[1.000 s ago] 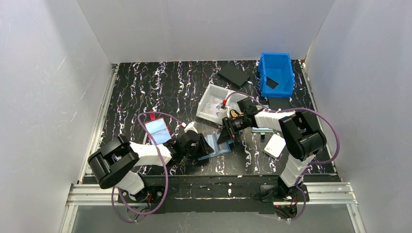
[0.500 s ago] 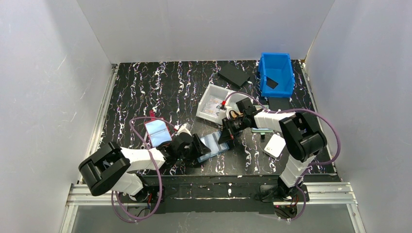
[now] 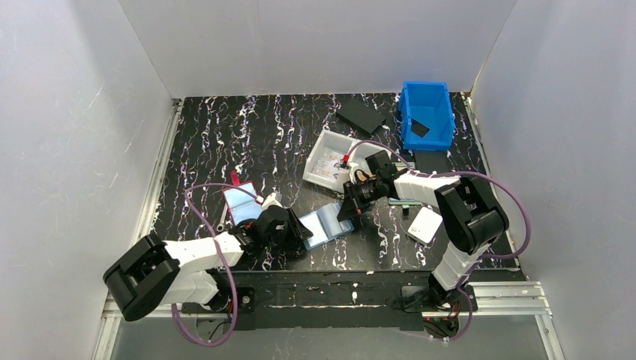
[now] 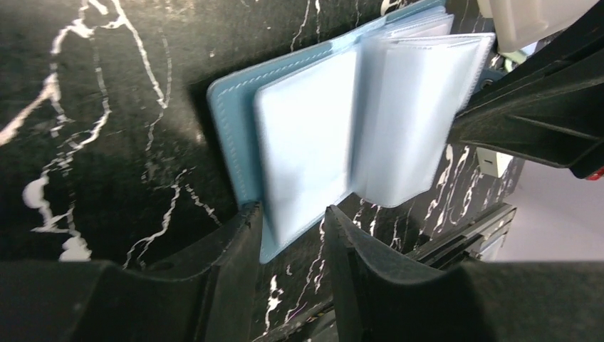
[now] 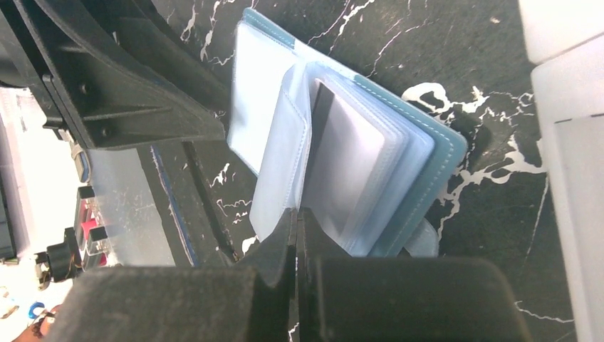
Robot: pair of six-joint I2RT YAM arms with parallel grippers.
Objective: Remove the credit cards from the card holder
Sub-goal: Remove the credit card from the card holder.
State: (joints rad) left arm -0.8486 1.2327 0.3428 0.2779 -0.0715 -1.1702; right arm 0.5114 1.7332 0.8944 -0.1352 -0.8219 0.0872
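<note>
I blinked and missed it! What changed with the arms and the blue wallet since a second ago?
The left end effector slid back leftward, uncovering more of the card holder, whose near edge sits between its open jaws. The right end effector closed, apparently on a clear pocket leaf. The blue bin and clear tray stayed put.

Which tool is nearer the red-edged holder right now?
Left. The left tool sits just right of the red-edged holder, at the left end of the card holder; the right tool pinches its right end, farther off.
</note>
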